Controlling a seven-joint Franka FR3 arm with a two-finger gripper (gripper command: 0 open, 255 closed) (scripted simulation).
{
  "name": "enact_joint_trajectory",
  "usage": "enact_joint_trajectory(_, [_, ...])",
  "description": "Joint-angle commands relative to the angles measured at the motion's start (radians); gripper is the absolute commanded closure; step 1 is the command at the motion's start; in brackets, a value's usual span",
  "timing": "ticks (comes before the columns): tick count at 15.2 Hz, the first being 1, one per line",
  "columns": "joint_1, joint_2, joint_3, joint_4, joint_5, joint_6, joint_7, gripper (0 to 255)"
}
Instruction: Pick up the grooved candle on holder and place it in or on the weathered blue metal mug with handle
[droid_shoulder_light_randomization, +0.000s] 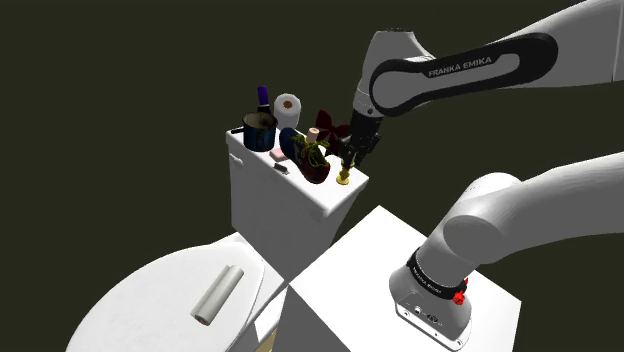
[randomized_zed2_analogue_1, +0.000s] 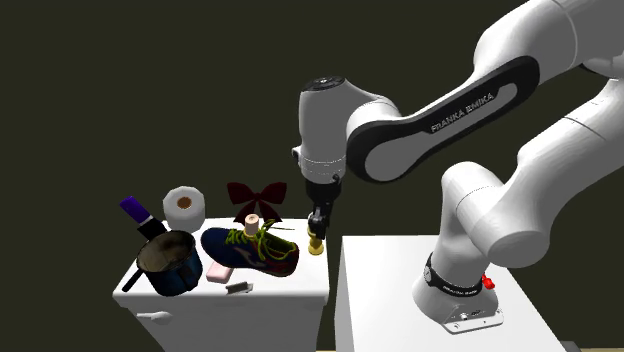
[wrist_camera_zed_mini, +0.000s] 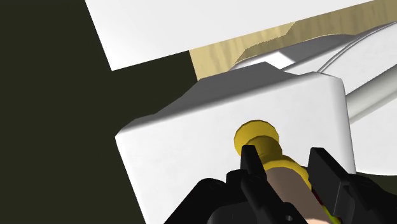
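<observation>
The candle, pale with a gold holder (wrist_camera_zed_mini: 257, 137), stands at the corner of the white toilet tank lid (wrist_camera_zed_mini: 191, 146) nearest the stand. My black gripper (wrist_camera_zed_mini: 285, 160) comes straight down on it and is shut around the candle just above the holder's base. The shoulder view shows the gripper (droid_shoulder_light_randomization: 348, 160) over the gold holder (droid_shoulder_light_randomization: 343, 178). I cannot tell whether the base rests on the lid or hangs just above it. The dark blue mug (droid_shoulder_light_randomization: 259, 130) with its handle stands at the lid's far end; in the second exterior view the mug (randomized_zed2_analogue_1: 170, 262) is well left of the gripper (randomized_zed2_analogue_1: 318, 225).
Between the candle and the mug lies a blue and red shoe (randomized_zed2_analogue_1: 252, 250). A dark red bow (randomized_zed2_analogue_1: 252, 192), a toilet paper roll (randomized_zed2_analogue_1: 185, 206) and a purple object (randomized_zed2_analogue_1: 133, 210) stand behind. A pink bar (randomized_zed2_analogue_1: 218, 270) lies by the mug. A paper roll (droid_shoulder_light_randomization: 218, 294) rests on the toilet lid below.
</observation>
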Motion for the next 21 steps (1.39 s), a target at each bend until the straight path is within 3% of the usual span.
enact_joint_trajectory(1, [0.001, -0.016, 0.001, 0.018, 0.001, -0.035, -0.001, 255])
enact_joint_trajectory(21, [0.004, -0.084, 0.01, 0.248, 0.013, -0.332, -0.009, 255])
